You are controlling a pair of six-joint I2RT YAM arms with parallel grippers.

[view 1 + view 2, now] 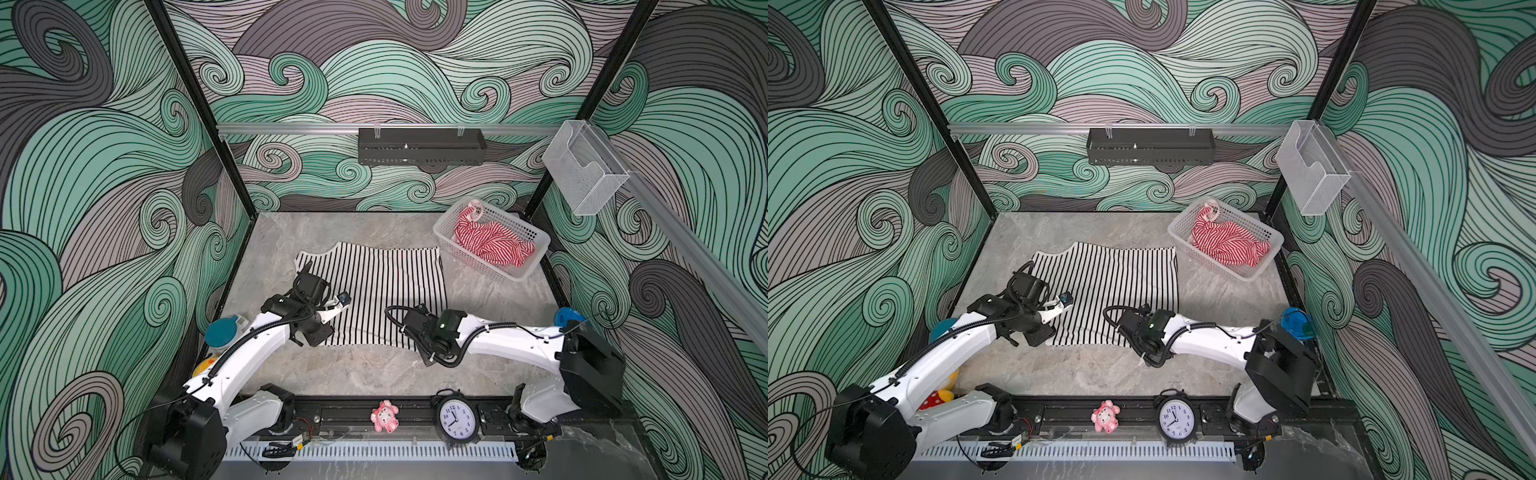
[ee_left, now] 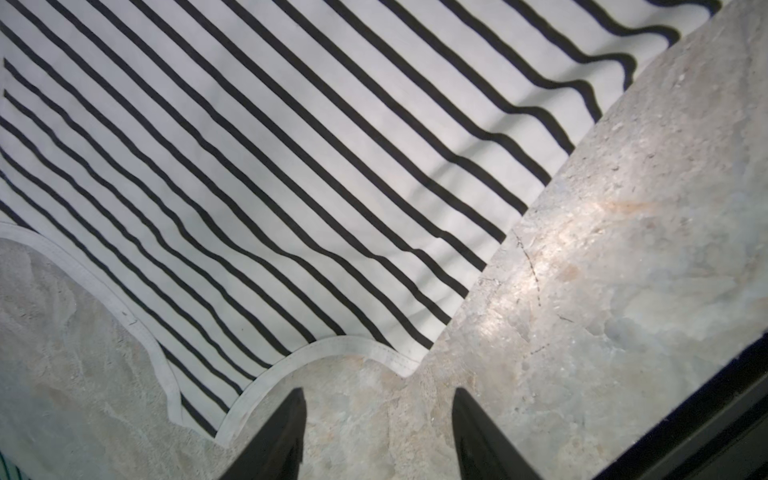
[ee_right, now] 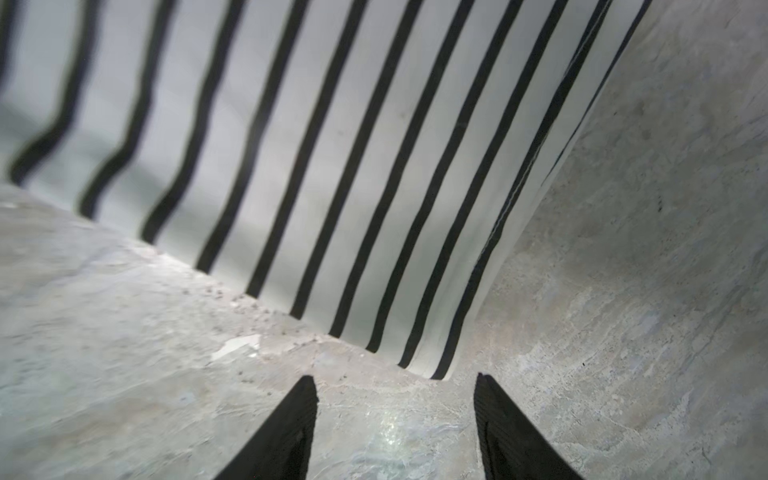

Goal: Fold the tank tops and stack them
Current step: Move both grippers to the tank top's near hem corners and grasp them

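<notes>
**Both grippers open at the near corners of the striped top**

We see the left gripper (image 2: pixel 377 392) with its jaws apart and nothing between them, poised over the bare table (image 1: pixel 353 374). The pale trimmed strap edge of the black-and-white tank top (image 1: pixel 386 291) lies just ahead of its fingertips. The left arm reaches forward from its base, forearm angled inward and wrist bent down.

The right gripper (image 3: pixel 395 378) also stands with its jaws spread and empty, and the hem corner of that top sits just in front of it, nearer one finger. The right arm stretches low across the table toward the middle, wrist tipped down.

The top lies spread flat between and beyond the two grippers. Well beyond the right gripper, the red-and-white tank top (image 1: pixel 492 243) sits bunched in a white basket (image 1: pixel 519 270).
</notes>
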